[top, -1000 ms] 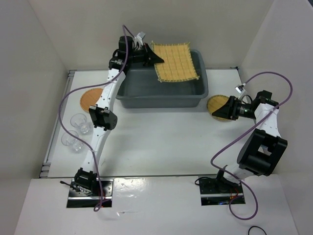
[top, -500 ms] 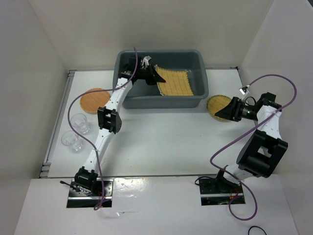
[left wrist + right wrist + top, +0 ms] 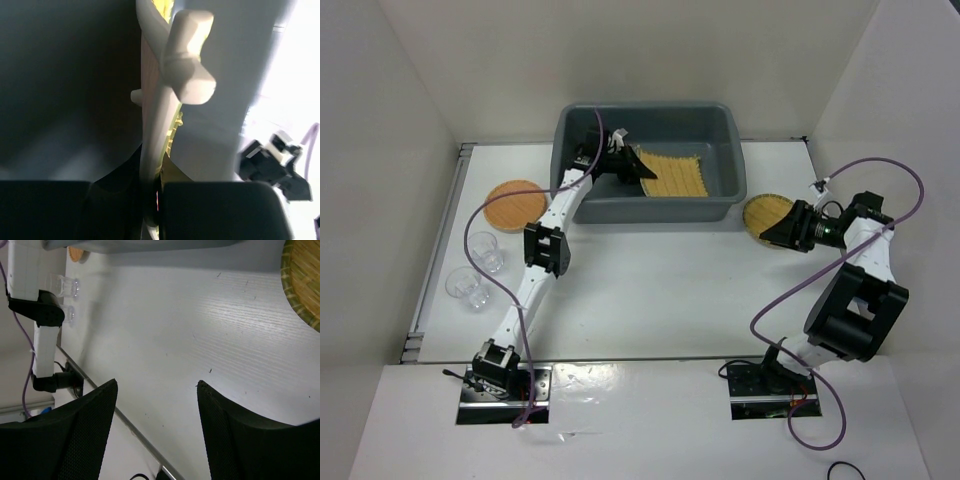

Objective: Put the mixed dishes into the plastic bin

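Glass cups [image 3: 486,252], two; discs [image 3: 513,204], two; mat [image 3: 675,175], seemingly one

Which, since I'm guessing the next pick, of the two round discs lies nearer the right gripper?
The tan woven disc, just right of the bin; the orange-brown disc lies far left.

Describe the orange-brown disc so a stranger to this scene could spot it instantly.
Find the grey-blue bin at the back. Left of it lies a flat orange-brown disc. The cups nearby are clear glass; the paler woven disc sits right of the bin.
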You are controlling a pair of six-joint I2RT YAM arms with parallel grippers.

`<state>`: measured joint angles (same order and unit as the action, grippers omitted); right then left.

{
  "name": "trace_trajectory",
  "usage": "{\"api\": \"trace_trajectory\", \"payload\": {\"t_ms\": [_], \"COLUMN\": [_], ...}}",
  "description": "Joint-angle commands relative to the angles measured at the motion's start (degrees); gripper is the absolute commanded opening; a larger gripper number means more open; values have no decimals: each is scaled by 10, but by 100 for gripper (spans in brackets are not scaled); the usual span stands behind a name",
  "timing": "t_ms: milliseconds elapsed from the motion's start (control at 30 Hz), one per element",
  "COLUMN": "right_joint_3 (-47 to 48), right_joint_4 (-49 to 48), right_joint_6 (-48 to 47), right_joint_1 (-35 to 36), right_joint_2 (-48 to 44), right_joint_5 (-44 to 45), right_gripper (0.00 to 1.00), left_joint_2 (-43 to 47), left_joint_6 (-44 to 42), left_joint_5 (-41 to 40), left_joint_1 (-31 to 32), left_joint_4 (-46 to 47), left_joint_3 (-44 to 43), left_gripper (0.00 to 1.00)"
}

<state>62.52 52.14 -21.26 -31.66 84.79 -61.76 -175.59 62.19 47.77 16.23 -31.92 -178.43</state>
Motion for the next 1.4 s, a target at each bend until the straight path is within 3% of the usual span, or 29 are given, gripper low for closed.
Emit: {"api": "trace_trajectory", "payload": {"t_ms": [0, 133, 233, 267, 300, 533, 567, 600, 733, 867, 1067, 1367], "right_joint_3": [-1, -6, -6, -6, -6, -1, 7, 19, 38, 53, 59, 51], "right_joint_4": [-34, -51, -67, -67, -79, -125, -130, -122, -115, -158, -226, -309], "right_joint_6": [17, 46, 61, 75, 84, 168, 180, 185, 191, 197, 217, 286], "right_joint_1": [-3, -10, -22, -30, -37, -124, -146, -161, -183, -177, -132, -91], "right_joint_2": [-38, -60, -75, -80, -80, -27, -9, 37, 132, 157, 168, 289], "right_joint_5": [12, 26, 46, 56, 68, 102, 102, 90, 88, 155, 232, 187], "right_gripper": [72, 77, 79, 80, 80, 84, 84, 84, 84, 84, 86, 86], "left_joint_2": [-14, -7, 13, 13, 22, 74, 81, 95, 128, 166, 176, 262], "left_joint_6": [-11, -11, -11, -11, -5, -6, -14, -31, -79, -145, -171, -189], "left_joint_5": [19, 13, 7, 7, 7, -29, -44, -81, -150, -271, -333, -402], "left_joint_1": [2, 2, 2, 2, 2, 2, 2, 2, -8, -14, -14, 9], "left_joint_4": [28, 28, 28, 28, 28, -8, -26, -106, -191, -303, -367, -423], "left_joint_3": [-14, -14, -14, -14, -14, -14, -14, -14, -14, -14, -14, -14], "left_gripper": [13, 34, 56, 90, 100, 100, 100, 100, 100, 100, 100, 100]}}
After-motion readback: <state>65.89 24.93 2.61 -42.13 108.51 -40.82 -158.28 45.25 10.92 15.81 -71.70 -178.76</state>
